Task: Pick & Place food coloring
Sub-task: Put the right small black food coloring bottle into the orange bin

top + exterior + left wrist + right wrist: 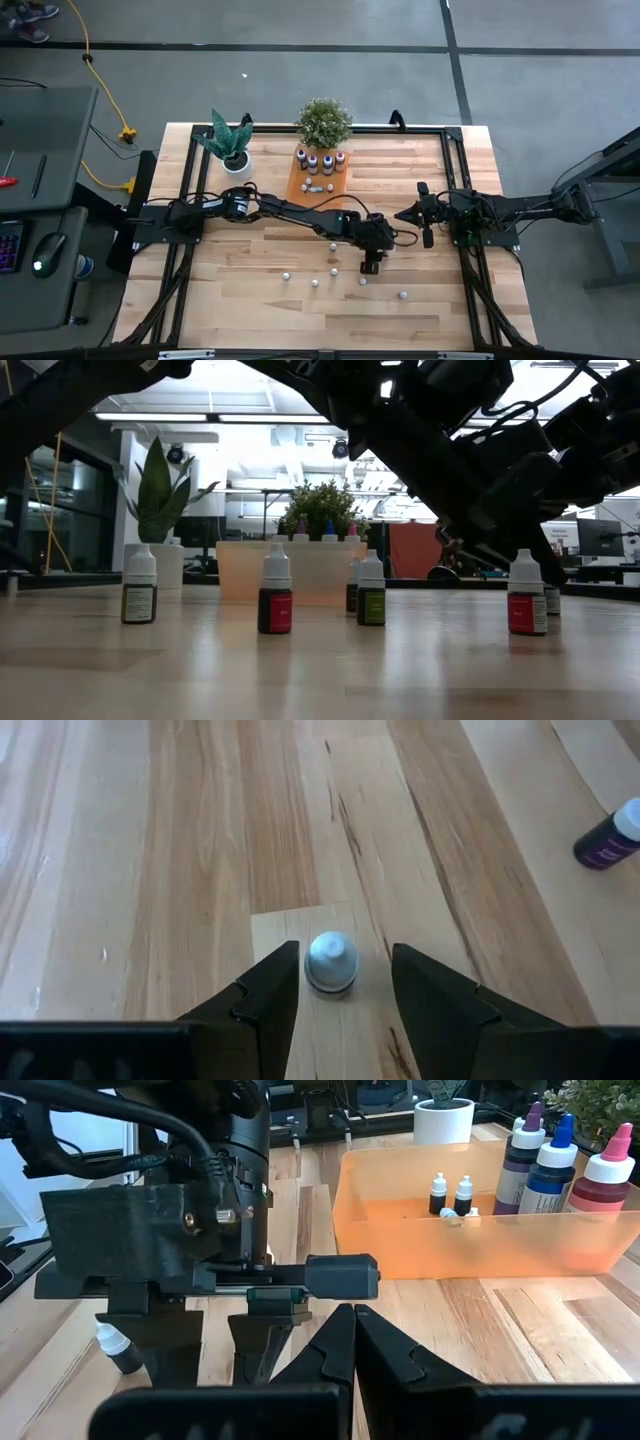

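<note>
**Left gripper straddles a loose food coloring bottle**

The wooden tabletop carries an orange tray at its far side, in front of a bushy potted plant. Larger dye bottles stand along the tray's far wall, and a few tiny ones lie inside it. The left arm reaches from the left edge to the middle of the tabletop. Its left gripper points down with its fingers spread, released, and holds nothing. In the left wrist view a white-capped food coloring bottle stands upright between the fingers, seemingly touching neither. More tiny bottles stand scattered on the near half of the tabletop, well apart from the tray. The right gripper waits at the right side, clenched shut and empty.

The bottle is small and narrow, so a close that is off-centre could tip it or flick it away. It sits nearer one finger, which would likely strike first. A purple bottle stands nearby, apart from the gripper.
</note>
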{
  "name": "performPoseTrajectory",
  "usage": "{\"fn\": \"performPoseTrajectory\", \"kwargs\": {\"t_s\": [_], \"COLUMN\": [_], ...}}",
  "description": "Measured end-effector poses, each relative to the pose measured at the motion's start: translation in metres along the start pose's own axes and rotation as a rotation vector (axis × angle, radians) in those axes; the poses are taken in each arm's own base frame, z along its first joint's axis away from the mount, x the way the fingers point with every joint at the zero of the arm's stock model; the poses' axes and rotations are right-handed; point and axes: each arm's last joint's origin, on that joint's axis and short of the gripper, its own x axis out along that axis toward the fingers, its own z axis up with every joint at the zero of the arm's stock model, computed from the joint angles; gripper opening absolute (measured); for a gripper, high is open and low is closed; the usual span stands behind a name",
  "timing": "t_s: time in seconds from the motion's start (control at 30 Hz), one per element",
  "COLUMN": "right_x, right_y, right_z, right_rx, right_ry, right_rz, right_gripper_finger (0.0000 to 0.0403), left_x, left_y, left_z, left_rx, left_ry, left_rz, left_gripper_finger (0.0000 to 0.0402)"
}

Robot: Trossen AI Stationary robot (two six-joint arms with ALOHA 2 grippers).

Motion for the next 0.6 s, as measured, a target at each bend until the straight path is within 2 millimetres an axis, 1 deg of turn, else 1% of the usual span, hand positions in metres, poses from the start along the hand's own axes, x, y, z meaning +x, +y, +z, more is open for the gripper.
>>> {"fn": "performPoseTrajectory", "kwargs": {"t_s": [0.23, 0.6], "right_x": [0.0, 0.0], "right_y": [0.0, 0.0], "right_z": [0.0001, 0.0], "right_rx": [0.0, 0.0], "right_ry": [0.0, 0.0], "right_rz": [0.0, 0.001], "right_gripper_finger": [0.0, 0.0], "left_x": [-0.0001, 0.0], "left_y": [0.0001, 0.0001], "left_z": [0.0037, 0.0019], "left_rx": [-0.001, -0.023], "left_ry": [-0.038, -0.019], "left_rz": [0.001, 0.0], "left_gripper_finger": [0.0156, 0.0155]}}
